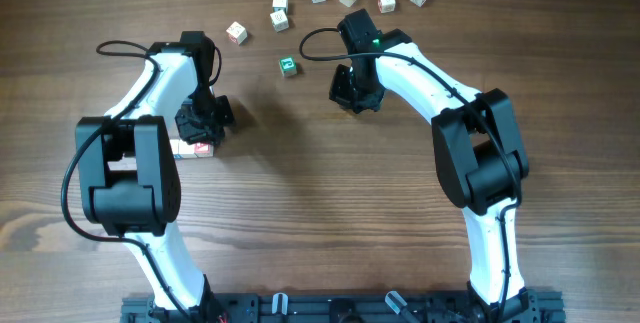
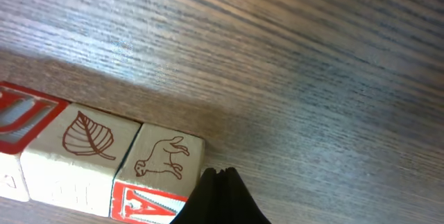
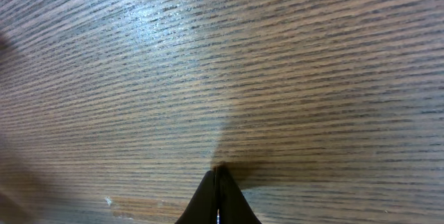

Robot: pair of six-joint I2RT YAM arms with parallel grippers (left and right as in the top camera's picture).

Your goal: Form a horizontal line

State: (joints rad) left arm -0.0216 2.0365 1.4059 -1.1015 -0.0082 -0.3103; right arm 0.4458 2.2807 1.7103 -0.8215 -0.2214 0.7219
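Horizontal line (image 2: 87, 156) | seemingly four touching cubes, red A | left gripper (image 2: 220, 173), right gripper (image 3: 217, 170) closed

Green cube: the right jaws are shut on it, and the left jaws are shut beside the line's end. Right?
No. The right jaws are shut, but on nothing: the right wrist view shows only bare table at their tips. Overhead, the green cube lies free nearby. The left jaws are shut beside the end of the line.
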